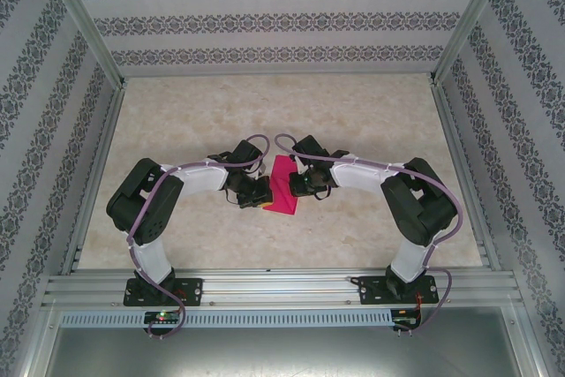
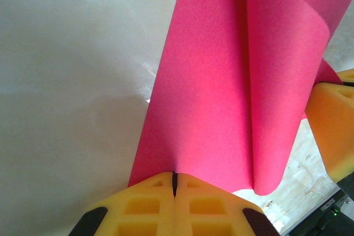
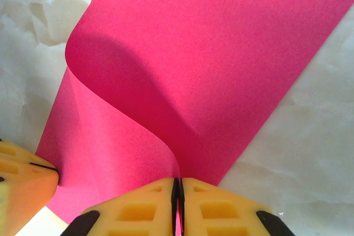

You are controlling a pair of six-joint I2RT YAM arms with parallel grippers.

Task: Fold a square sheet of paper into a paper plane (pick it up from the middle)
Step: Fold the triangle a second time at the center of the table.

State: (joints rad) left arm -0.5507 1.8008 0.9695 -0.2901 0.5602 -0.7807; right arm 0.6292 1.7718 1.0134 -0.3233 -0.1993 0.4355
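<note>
The square sheet of paper [image 1: 284, 184] is magenta-pink and hangs between both grippers at the table's middle, curled over on itself in a soft roll without a sharp crease. My left gripper [image 2: 175, 183] is shut, pinching the sheet [image 2: 221, 81] at its near edge. Opposite it, my right gripper [image 3: 180, 189] is nearly shut on the other edge of the sheet [image 3: 210, 53], where two layers meet at its tips. In the top view the left gripper [image 1: 262, 196] is at the sheet's lower left and the right gripper [image 1: 300, 184] at its right. The paper plane is not folded yet.
The pale marble-patterned table [image 1: 177, 130] lies under the paper. Patterned walls and metal frame posts [image 1: 84, 24] enclose it on three sides. A metal rail [image 1: 282, 287] carries both arm bases along the near edge.
</note>
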